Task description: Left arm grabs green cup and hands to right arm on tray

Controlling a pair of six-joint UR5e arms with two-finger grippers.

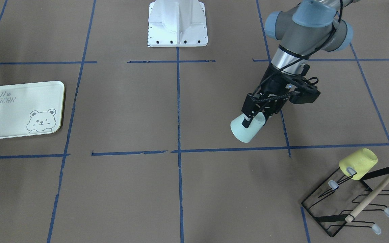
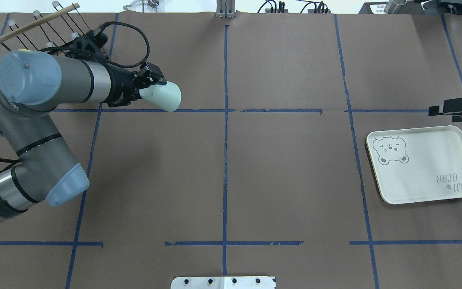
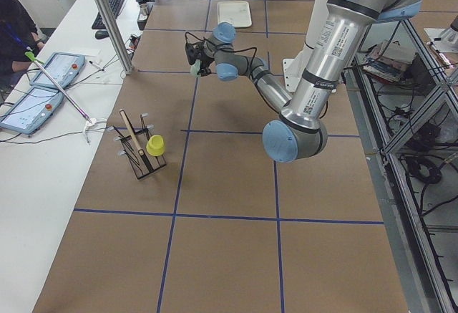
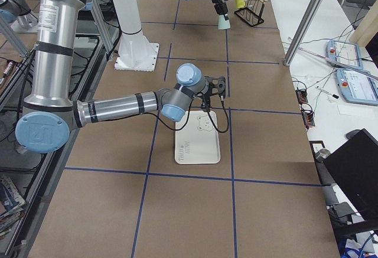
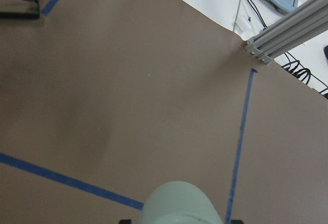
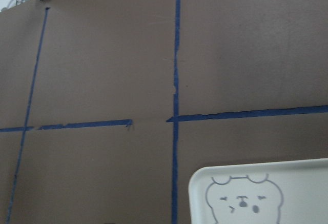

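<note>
My left gripper [image 1: 252, 118] is shut on the pale mint-green cup [image 1: 245, 131] and holds it tilted above the table, with its fingers at the cup's rim. The cup also shows in the overhead view [image 2: 163, 96] and at the bottom of the left wrist view [image 5: 179, 203]. The cream-green bear tray [image 2: 427, 180] lies flat on the far side of the table, and nothing lies on it. My right gripper [image 2: 435, 110] hovers beside the tray's far edge. It is open. The right wrist view shows a tray corner [image 6: 307, 183].
A black wire rack [image 1: 349, 199] with a wooden bar stands near the left arm and has a yellow cup [image 1: 358, 163] hung on a prong. The robot's white base [image 1: 177, 27] is at the table's middle edge. Blue tape lines cross the brown table.
</note>
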